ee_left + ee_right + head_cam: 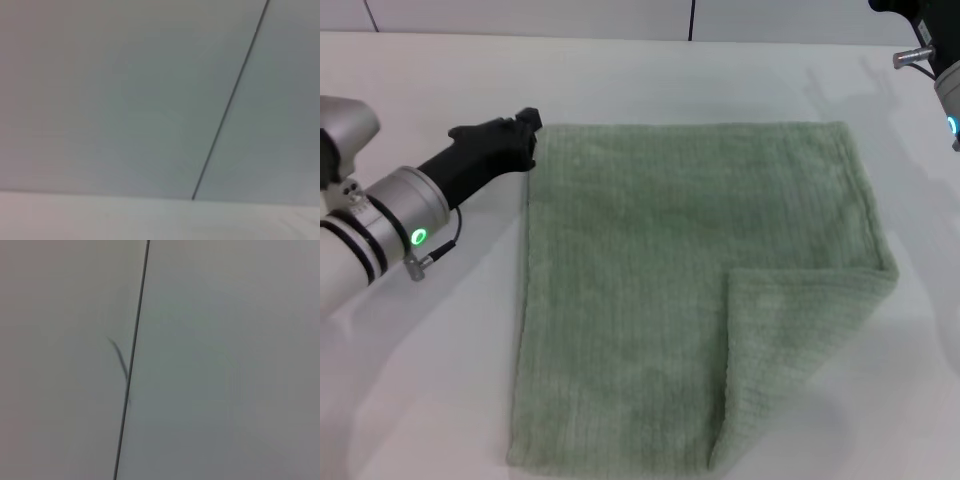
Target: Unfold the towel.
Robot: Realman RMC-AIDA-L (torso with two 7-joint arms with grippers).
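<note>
Towel (660,270) is lying on the white worktop (420,380), its far-left corner near our left pincer (528,135); the near-right corner is sitting folded over. Can't tell whether that pincer's pinching it. Right arm's hanging up by the far right corner.

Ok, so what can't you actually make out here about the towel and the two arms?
- Left end effector, head view: at the towel's far left corner; whether it grips the cloth is unclear.
- Right end effector: cut off by the head view's top right edge.
- Towel's near edge: barely inside the head view's bottom.
- Both wrist views: only blurred pale panels with a dark seam.
</note>
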